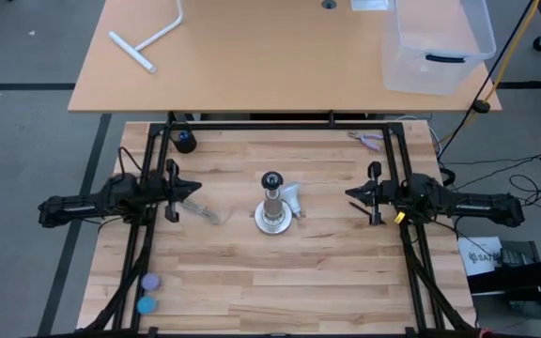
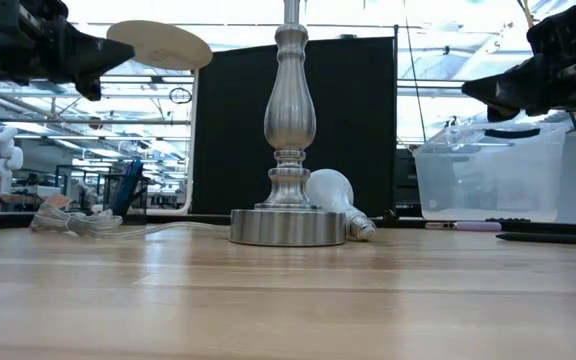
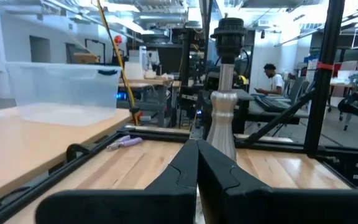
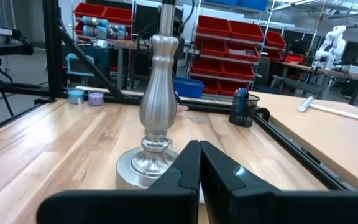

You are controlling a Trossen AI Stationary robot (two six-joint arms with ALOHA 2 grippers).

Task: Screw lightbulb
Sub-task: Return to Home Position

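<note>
Low view: lightbulb point(image 2: 330, 192) lies sideways (screw base rightward); left end effector point(image 1: 195, 189), right end effector point(image 1: 349, 194) both pressed together.

Lightbulb point(image 1: 292, 196) out of the socket, lying on the table point(image 1: 233, 282).
White frosted globe, pale grey neck, silvery screw base, intact. It lies on its side just beside the lamp base point(image 1: 272, 222), at about 1 o'clock from it in the high view, with the screw end pointing toward 5 o'clock.

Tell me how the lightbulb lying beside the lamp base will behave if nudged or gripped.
The lightbulb lies on its side, so its round globe would probably roll in an arc. Its smooth frosted surface looks slippery and likely fragile.
</note>
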